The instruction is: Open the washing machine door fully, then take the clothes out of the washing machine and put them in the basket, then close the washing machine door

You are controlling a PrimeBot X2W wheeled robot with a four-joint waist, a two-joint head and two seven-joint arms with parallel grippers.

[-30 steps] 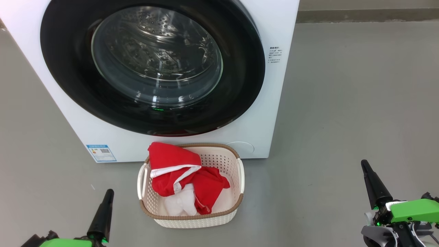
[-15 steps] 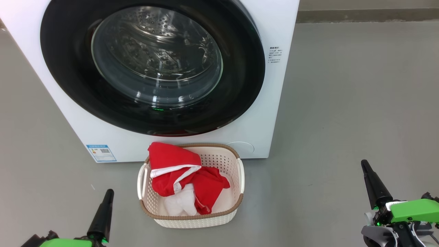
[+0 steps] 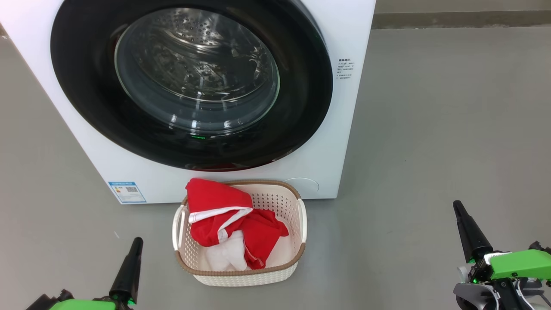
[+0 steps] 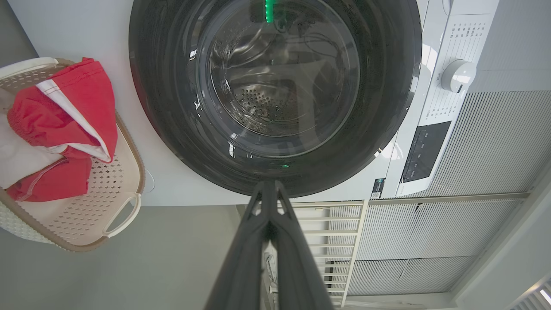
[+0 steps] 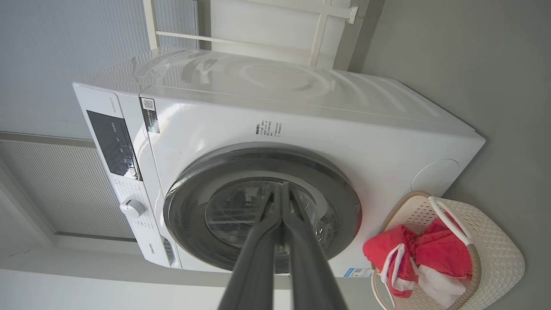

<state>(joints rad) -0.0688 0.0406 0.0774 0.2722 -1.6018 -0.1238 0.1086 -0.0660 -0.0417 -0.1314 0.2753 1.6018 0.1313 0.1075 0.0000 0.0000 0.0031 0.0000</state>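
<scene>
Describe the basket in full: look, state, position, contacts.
The basket is a cream-white perforated plastic tub, rounded-rectangular, with a brown woven-look rim and a loop handle on each side. It stands upright on the grey floor directly before the washing machine, under its door; contact with the machine can't be told. Red-and-white clothes lie inside, one fold draped over the rear-left rim.

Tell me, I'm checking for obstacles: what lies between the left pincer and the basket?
Just bare grey floor between the left pincer and the basket, seen in the head view.
</scene>
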